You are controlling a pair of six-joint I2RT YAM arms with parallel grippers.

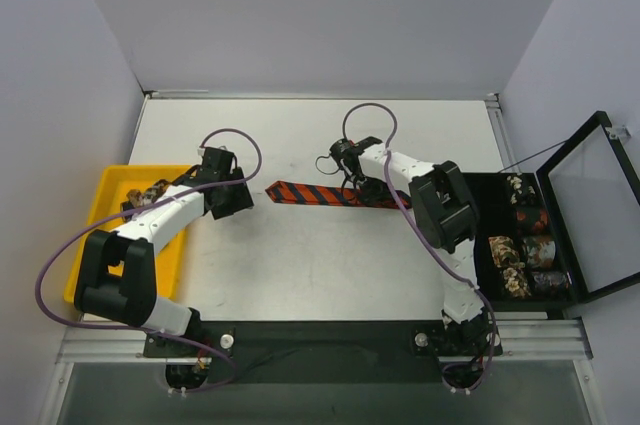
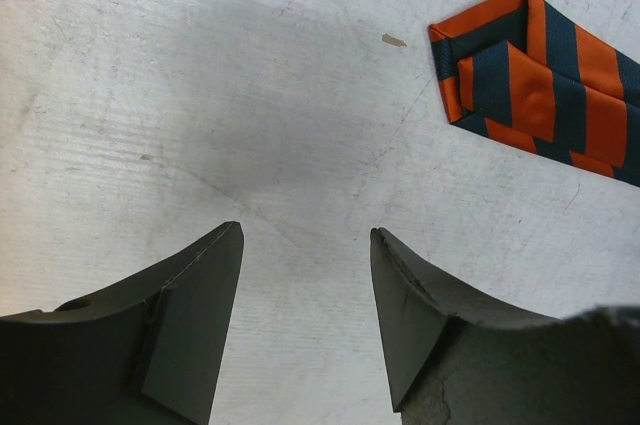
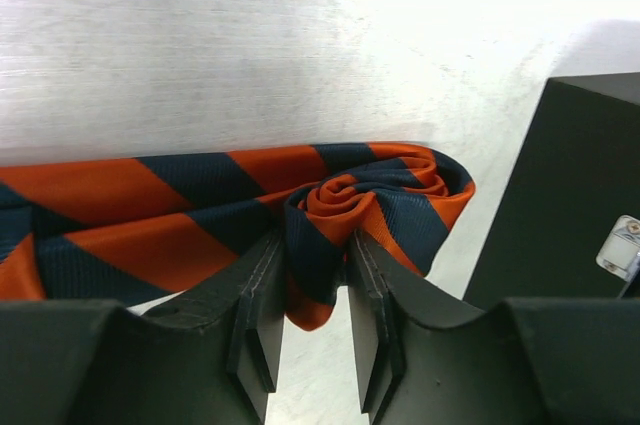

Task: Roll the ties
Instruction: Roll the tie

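Right between the jaws of the right tool point(image 3: 315, 245), the rolled-up end of the striped tie point(image 3: 150, 215) is pinched, so that one's clamped on fabric. The rest is laid out flat to that tool's left on the tabletop point(image 3: 250, 35). The left tool point(image 2: 306, 235) is held open with nothing gripped. The tie's folded tip is seen ahead of it, off to the right.

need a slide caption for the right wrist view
Right end effector pinching the rolled end of the orange-and-navy striped tie
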